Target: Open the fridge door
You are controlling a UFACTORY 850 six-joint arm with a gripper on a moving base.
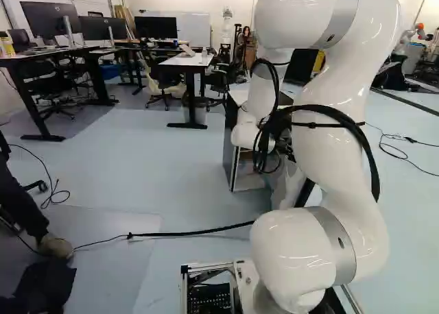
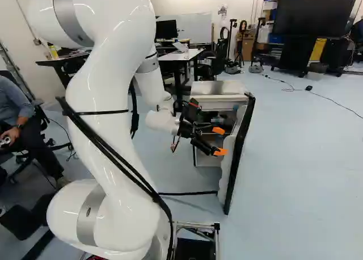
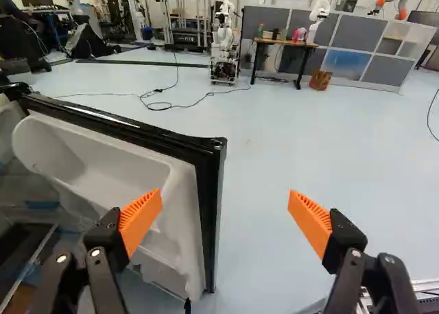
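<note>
In the right base view my gripper [image 2: 219, 141] is beside the inner face of the fridge door [image 2: 243, 143], which stands swung out from the small fridge [image 2: 218, 88]. The wrist view has the gripper [image 3: 225, 220] wide open, with orange pads [image 3: 140, 219]. The door's white shelved liner [image 3: 89, 156] lies ahead of one finger, and its black outer edge [image 3: 208, 211] shows in the gap between the two, ungripped. Any touch between finger and liner is unclear. In the left base view the arm hides the gripper and much of the door; the cabinet's side [image 1: 230, 146] shows.
A black cable [image 1: 192, 232] crosses the floor before the fridge. A seated person [image 2: 22, 121] is at the left of the right base view. Desks [image 1: 186, 62] and chairs stand behind. Another robot [image 3: 224, 43] is far ahead in the wrist view, near a small table [image 3: 287, 44].
</note>
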